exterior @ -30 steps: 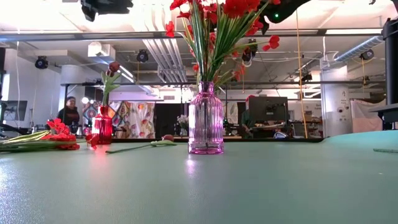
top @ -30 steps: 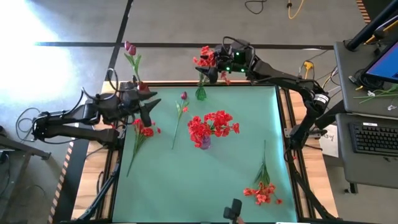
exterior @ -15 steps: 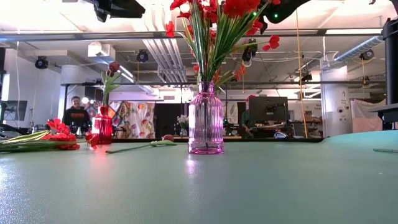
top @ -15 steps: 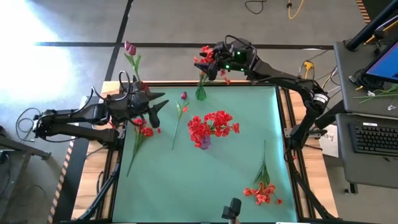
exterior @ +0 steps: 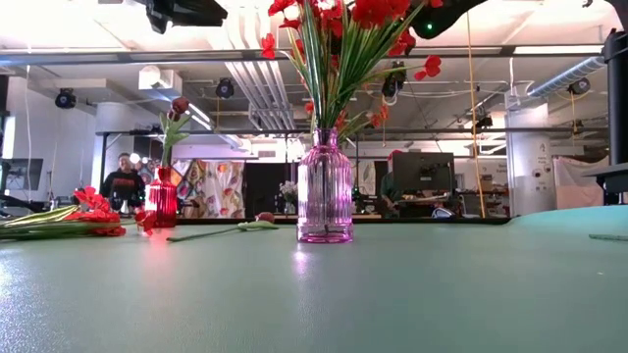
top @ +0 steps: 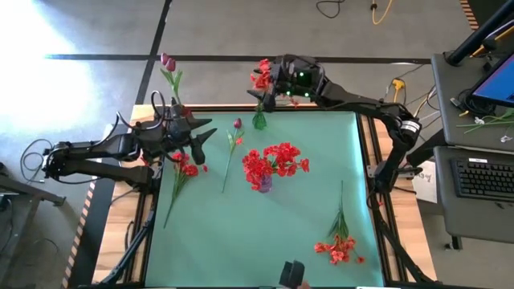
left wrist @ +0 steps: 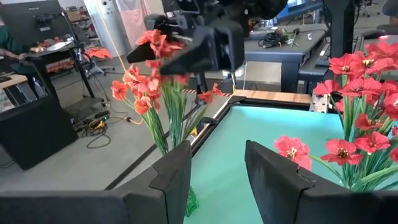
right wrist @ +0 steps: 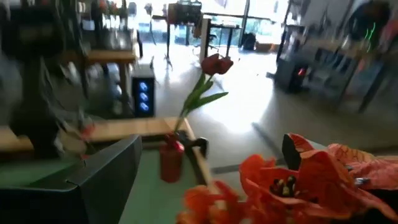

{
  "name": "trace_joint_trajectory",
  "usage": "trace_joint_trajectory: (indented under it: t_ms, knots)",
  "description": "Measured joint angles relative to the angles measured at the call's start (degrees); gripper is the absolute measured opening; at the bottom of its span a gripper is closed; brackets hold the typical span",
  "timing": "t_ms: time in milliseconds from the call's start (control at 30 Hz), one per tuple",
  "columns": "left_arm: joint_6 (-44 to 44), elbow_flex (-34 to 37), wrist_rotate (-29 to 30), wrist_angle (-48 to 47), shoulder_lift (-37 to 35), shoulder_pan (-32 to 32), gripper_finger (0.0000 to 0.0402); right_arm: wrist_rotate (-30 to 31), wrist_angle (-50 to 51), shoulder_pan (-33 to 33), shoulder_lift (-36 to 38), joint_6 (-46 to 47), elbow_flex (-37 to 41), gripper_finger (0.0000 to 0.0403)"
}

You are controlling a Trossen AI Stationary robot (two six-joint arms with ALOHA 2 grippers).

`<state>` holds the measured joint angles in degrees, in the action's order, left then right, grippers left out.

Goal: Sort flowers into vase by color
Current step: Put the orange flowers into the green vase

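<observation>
At the table's (top: 265,233) far left corner stands a red vase (exterior: 162,203) with one dark magenta tulip (top: 168,62) leaning out over the edge. Just beside it the left gripper (top: 202,132) hovers above the left edge, its fingers (left wrist: 172,180) parted with nothing between them. Under it a red spray (top: 183,170) lies flat on the green surface, stem pointing toward the near left corner. A little to the right, a single dark bud (top: 237,124) on a thin stem lies flat too. Mid-table stands the pink vase (exterior: 325,188), upright and full of bright red flowers (top: 275,161) that fan out above its neck. At the far edge, near its middle, a green vase (top: 259,120) holds an orange-red bunch (left wrist: 146,84), and the right gripper (top: 271,80) hangs right at those blooms with its fingers (right wrist: 106,180) spread wide; whether they touch the petals I cannot tell. Near the near right corner one more orange-red spray (top: 340,245) lies flat, blooms toward the near edge. Beyond the table a person (exterior: 122,181) is in the room.
</observation>
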<state>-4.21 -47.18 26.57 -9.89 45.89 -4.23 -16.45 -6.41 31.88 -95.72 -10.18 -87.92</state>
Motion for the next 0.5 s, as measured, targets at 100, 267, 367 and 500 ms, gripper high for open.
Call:
trace_joint_trajectory:
  t_ms: [100, 267, 367, 500]
  knots:
    - [0.0, 0.0, 0.0, 0.0, 0.1, 0.0, 0.0139, 1.9, 0.2, -1.8, 0.0, -9.6, 0.0, 0.0382]
    - [0.0, 0.0, 0.0, 0.0, 0.7, 0.0, 0.0139, 2.0, 0.1, -3.5, 0.0, -14.2, 0.0, 0.0382]
    - [0.0, 0.0, 0.0, 0.0, 1.1, 0.0, 0.0139, 4.7, 0.1, -3.5, 0.0, -8.8, 0.0, 0.0382]
    - [0.0, 0.0, 0.0, 0.0, 1.4, 0.0, 0.0139, 10.1, 0.3, -3.3, 0.0, -2.4, 0.0, 0.0382]
